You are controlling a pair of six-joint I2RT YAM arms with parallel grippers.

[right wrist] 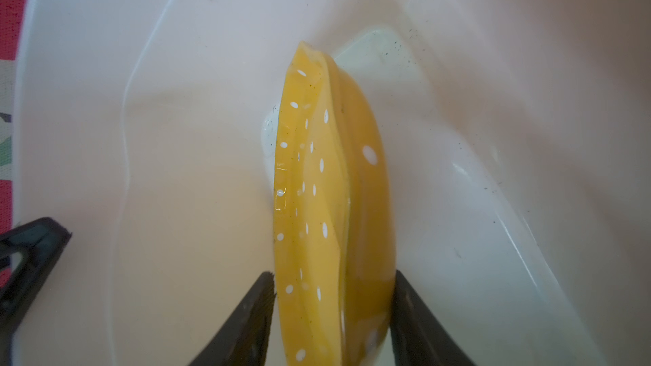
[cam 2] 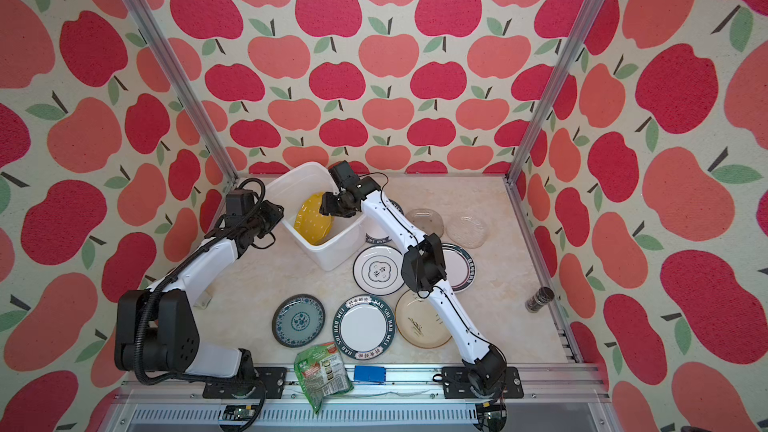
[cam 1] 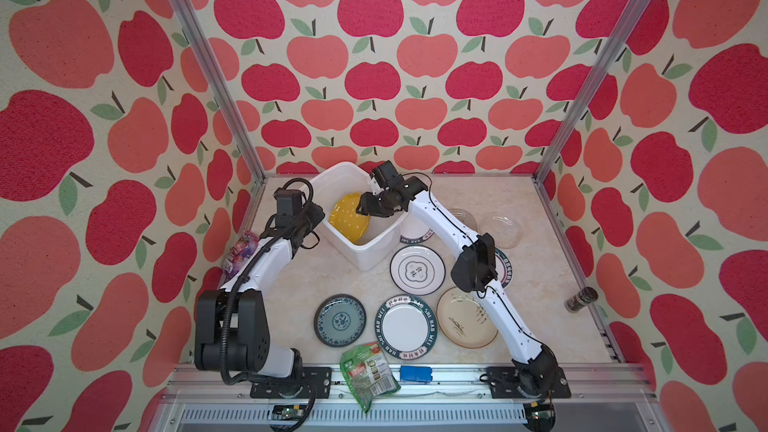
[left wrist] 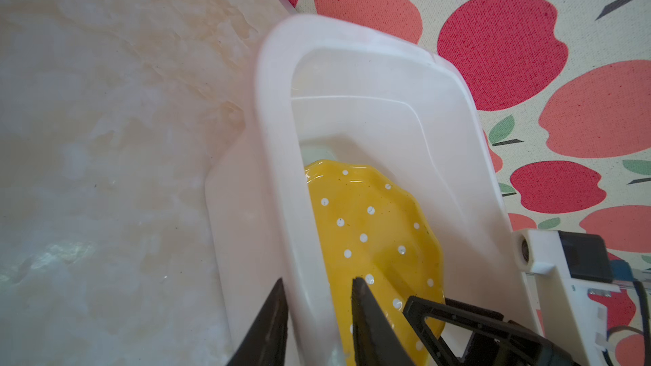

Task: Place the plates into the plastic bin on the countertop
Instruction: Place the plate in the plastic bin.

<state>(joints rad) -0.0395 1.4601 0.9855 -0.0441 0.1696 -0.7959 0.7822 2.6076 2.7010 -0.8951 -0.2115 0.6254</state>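
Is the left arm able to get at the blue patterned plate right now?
Probably not yet: the left gripper is astride the plastic bin's wall. The blue patterned plate lies uncovered near that arm's base, so the way looks free otherwise.

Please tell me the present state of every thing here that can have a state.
plastic bin: upright, one plate inside.
yellow plate: tilted on edge in the plastic bin.
left gripper: part open, astride the plastic bin's wall.
right gripper: open, astride the yellow plate.
other plates: flat on the countertop.
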